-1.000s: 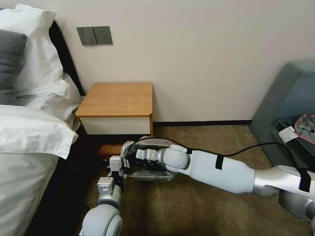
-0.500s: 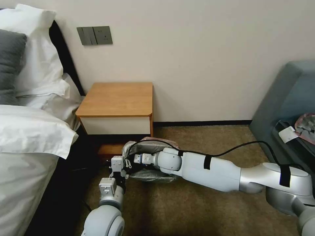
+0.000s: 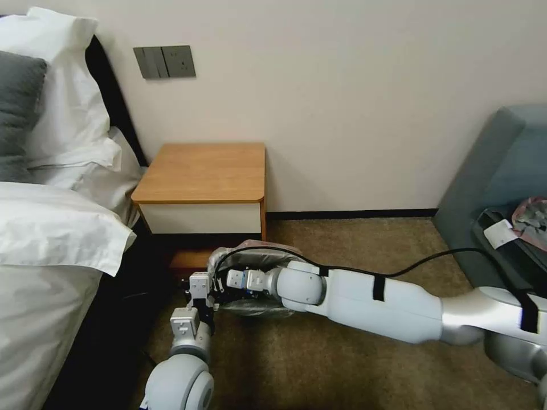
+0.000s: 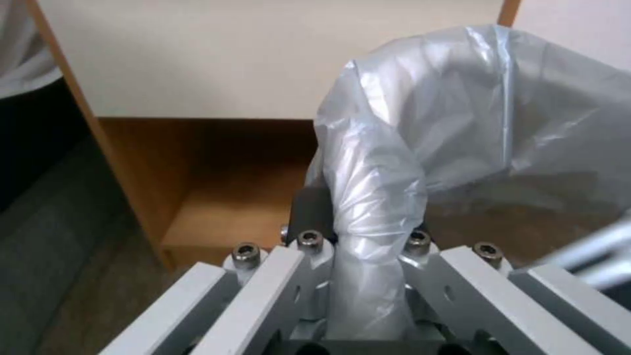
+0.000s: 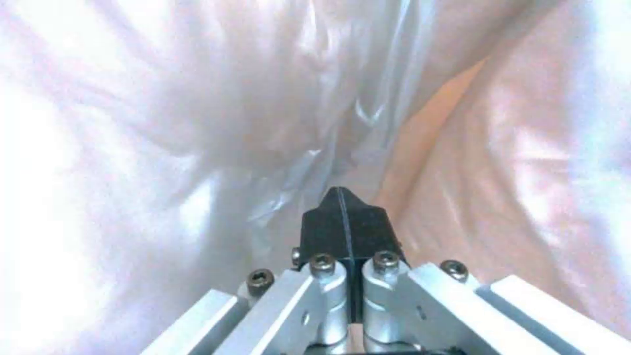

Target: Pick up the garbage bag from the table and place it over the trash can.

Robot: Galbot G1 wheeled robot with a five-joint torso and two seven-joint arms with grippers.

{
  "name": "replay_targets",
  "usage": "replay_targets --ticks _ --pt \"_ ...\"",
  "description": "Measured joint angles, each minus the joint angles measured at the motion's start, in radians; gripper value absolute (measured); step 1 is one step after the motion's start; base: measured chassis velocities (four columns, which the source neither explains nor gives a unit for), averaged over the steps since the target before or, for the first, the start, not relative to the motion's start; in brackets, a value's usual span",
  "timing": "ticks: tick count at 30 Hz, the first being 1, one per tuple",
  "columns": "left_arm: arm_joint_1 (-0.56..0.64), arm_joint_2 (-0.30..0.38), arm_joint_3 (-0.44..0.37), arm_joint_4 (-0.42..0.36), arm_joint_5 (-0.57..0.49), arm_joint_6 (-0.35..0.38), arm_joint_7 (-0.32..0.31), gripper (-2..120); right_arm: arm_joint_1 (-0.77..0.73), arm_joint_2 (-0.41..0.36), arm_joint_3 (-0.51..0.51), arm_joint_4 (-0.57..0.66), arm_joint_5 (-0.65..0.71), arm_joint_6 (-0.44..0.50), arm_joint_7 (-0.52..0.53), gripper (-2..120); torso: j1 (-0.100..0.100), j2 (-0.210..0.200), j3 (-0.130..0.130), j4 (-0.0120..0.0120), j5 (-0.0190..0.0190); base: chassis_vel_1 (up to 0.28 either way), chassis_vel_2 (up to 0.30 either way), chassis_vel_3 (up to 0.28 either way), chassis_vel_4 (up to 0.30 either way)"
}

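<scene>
The silver-grey garbage bag (image 3: 253, 252) lies puffed open low on the carpet, just in front of the table (image 3: 202, 171). My left gripper (image 3: 200, 286) is at the bag's left edge. In the left wrist view this left gripper (image 4: 358, 231) is shut on a bunched strand of the garbage bag (image 4: 460, 98). My right gripper (image 3: 228, 279) reaches inside the bag from the right. In the right wrist view the right gripper (image 5: 345, 217) has its black pads pressed together, with the bag's film (image 5: 197, 123) all around it. The trash can is hidden under the bag and arm.
A bed with white bedding (image 3: 51, 228) stands close on the left. On the right, a grey-blue sofa (image 3: 501, 171) holds a pink-and-grey bundle (image 3: 533, 213) touching a white card (image 3: 498, 232). Bare brown carpet (image 3: 319, 370) spreads in front.
My right gripper has pushed a little farther left inside the bag, toward the left gripper. The left gripper has hardly moved and keeps its hold.
</scene>
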Motion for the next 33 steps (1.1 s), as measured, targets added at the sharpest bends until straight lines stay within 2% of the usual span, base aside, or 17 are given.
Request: replay_targets --ticks 4,8,12,13,15,16,20,21,23,25,26,29,30,31,33 --pt "-0.005 0.001 -0.008 0.000 -0.024 0.005 -0.006 6 -0.049 -0.058 0.060 0.069 -0.021 0.021 0.019 0 0.000 0.000 0.000 -0.0002 0.0000 0.000 0.000 0.000 0.000" --pt "-0.006 0.006 -0.011 0.012 -0.037 0.005 -0.010 6 -0.178 -0.146 0.214 0.189 -0.024 0.027 0.031 0 0.000 0.000 0.000 -0.0001 0.0000 0.000 0.000 0.000 0.000" --pt "-0.006 0.006 -0.011 0.014 -0.043 0.006 -0.011 6 -0.247 -0.183 0.295 0.241 -0.024 0.025 0.032 0 0.000 0.000 0.000 0.0001 0.0002 0.000 0.000 0.000 0.000" --pt "-0.008 0.007 -0.011 0.017 -0.051 0.009 -0.012 6 -0.319 -0.219 0.382 0.289 -0.023 0.031 0.034 0 0.000 0.000 0.000 -0.0001 -0.0001 0.000 0.000 0.000 0.000" --pt "-0.010 0.008 -0.011 0.018 -0.081 0.020 -0.016 6 -0.416 -0.263 0.498 0.348 -0.022 0.057 0.052 10 0.000 0.000 0.000 -0.0001 -0.0001 0.000 0.000 0.000 0.000" --pt "-0.010 0.008 -0.011 0.018 -0.081 0.020 -0.016 6 -0.416 -0.263 0.498 0.348 -0.022 0.057 0.052 10 0.000 0.000 0.000 -0.0001 -0.0001 0.000 0.000 0.000 0.000" --pt "-0.017 0.019 -0.007 -0.019 -0.247 0.150 -0.056 6 -0.663 -0.331 0.652 0.474 0.010 0.124 0.204 28 0.000 0.000 0.000 -0.0003 -0.0004 0.000 0.000 0.000 0.000" --pt "-0.017 0.019 -0.007 -0.019 -0.247 0.150 -0.056 6 -0.663 -0.331 0.652 0.474 0.010 0.124 0.204 28 0.000 0.000 0.000 -0.0003 -0.0004 0.000 0.000 0.000 0.000" --pt "-0.021 0.028 -0.008 -0.033 -0.288 0.201 -0.059 6 -0.769 -0.334 0.744 0.503 -0.008 0.172 0.218 37 0.000 0.000 0.000 -0.0002 0.0000 0.000 0.000 0.000 0.000" --pt "-0.022 0.035 -0.008 -0.044 -0.348 0.264 -0.065 5 -0.883 -0.301 0.863 0.520 -0.031 0.230 0.228 47 0.000 0.000 0.000 0.0002 -0.0003 0.000 0.000 0.000 0.000" --pt "-0.022 0.035 -0.008 -0.044 -0.348 0.264 -0.065 5 -0.883 -0.301 0.863 0.520 -0.031 0.230 0.228 47 0.000 0.000 0.000 0.0002 -0.0003 0.000 0.000 0.000 0.000" --pt "-0.021 0.043 -0.006 -0.033 -0.370 0.294 -0.062 5 -1.041 -0.202 1.005 0.529 -0.070 0.312 0.249 60 0.000 0.000 0.000 0.0000 -0.0002 0.000 0.000 0.000 0.000" --pt "-0.024 0.045 -0.006 -0.020 -0.374 0.295 -0.058 5 -1.082 -0.167 1.034 0.530 -0.082 0.333 0.255 64 0.000 0.000 0.000 -0.0002 0.0000 0.000 0.000 0.000 0.000" --pt "-0.024 0.045 -0.006 -0.020 -0.374 0.295 -0.058 5 -1.082 -0.167 1.034 0.530 -0.082 0.333 0.255 64 0.000 0.000 0.000 -0.0002 0.0000 0.000 0.000 0.000 0.000" --pt "-0.036 0.050 -0.006 0.009 -0.396 0.290 -0.047 5 -1.164 -0.090 1.094 0.530 -0.112 0.378 0.263 73 0.000 0.000 0.000 -0.0002 -0.0001 0.000 0.000 0.000 0.000"
